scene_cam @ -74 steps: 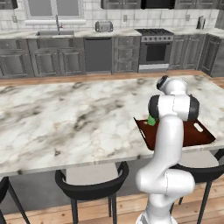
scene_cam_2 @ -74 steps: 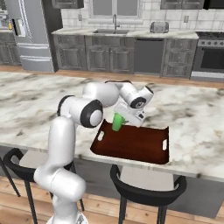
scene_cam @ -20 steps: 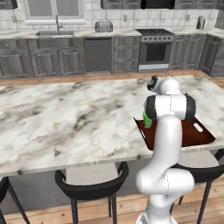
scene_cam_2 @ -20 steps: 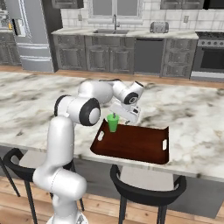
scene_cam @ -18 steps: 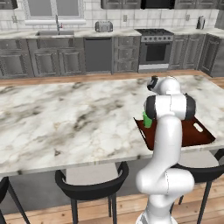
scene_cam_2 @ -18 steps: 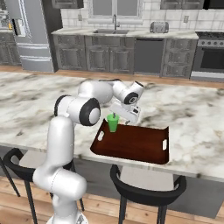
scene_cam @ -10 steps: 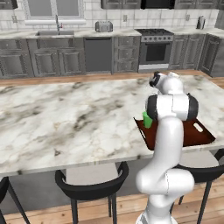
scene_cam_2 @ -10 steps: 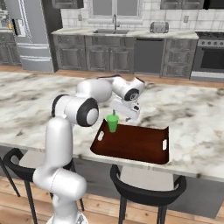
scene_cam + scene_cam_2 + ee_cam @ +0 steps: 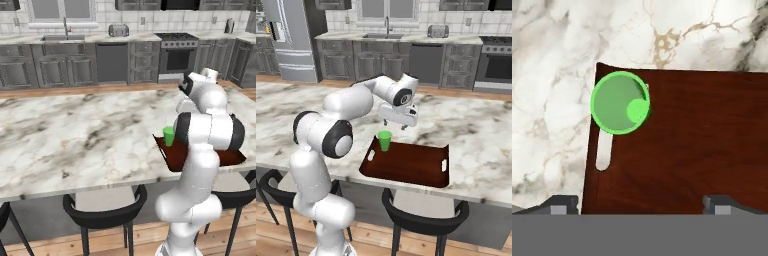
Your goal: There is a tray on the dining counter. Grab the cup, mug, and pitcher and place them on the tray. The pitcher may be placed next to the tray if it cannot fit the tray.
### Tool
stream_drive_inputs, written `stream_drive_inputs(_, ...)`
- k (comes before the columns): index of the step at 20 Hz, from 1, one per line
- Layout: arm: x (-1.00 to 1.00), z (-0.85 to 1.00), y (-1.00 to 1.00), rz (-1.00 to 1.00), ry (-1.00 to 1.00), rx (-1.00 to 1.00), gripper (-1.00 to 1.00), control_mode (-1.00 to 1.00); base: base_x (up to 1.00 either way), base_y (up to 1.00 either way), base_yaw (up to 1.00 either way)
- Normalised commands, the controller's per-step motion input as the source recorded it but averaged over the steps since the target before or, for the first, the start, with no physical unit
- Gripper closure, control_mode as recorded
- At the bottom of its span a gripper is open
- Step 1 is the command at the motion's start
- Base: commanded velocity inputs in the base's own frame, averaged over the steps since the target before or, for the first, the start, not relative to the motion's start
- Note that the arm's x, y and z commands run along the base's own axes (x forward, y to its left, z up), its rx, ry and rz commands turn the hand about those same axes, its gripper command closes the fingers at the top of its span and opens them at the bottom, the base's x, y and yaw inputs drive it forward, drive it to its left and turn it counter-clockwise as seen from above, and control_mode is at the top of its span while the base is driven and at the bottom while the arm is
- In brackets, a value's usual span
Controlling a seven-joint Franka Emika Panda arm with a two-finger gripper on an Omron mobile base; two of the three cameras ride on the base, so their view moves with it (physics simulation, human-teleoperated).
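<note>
— Where's that small bright green handleless cup point(image 9: 385, 140) sitting?

— Upright on the flat dark red-brown tray point(image 9: 411, 167), tucked in a far corner by one pale handle slot. The tray lies on the long white marble dining counter point(image 9: 75, 140), at its near edge.

— And the robot's hand?

— The two-finger gripper point(image 9: 395, 125) hangs above the cup, apart from it, nothing between the fingers. In the hand view the dark fingertips point(image 9: 562, 204) sit wide apart at the bottom corners, so the jaws are spread.

— Anything else on the tray?

— Bare wood beside the cup. Black stools point(image 9: 423, 212) stand under the counter edge.
</note>
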Motion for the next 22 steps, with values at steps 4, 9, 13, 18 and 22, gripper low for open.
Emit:
stream_drive_inputs(4, -1.0, 0.77, 0.5, 0.0, -0.37, -0.2, -1.0, -1.0, 0.0, 0.0, 0.0)
stream_drive_inputs(9, -1.0, 0.73, 0.79, 0.0, -0.24, -0.13, -1.0, -1.0, 0.0, 0.0, 0.0)
stream_drive_inputs(13, -1.0, 0.53, 0.6, -0.1, -0.03, -0.02, -1.0, -1.0, 0.0, 0.0, 0.0)
stream_drive_inputs(18, -0.94, 0.49, 0.26, -0.14, 0.0, 0.0, -1.0, -1.0, 0.0, 0.0, 0.0)
stream_drive_inputs(22, -0.75, 0.28, 0.1, -0.11, 0.0, 0.0, -1.0, -1.0, 0.0, 0.0, 0.0)
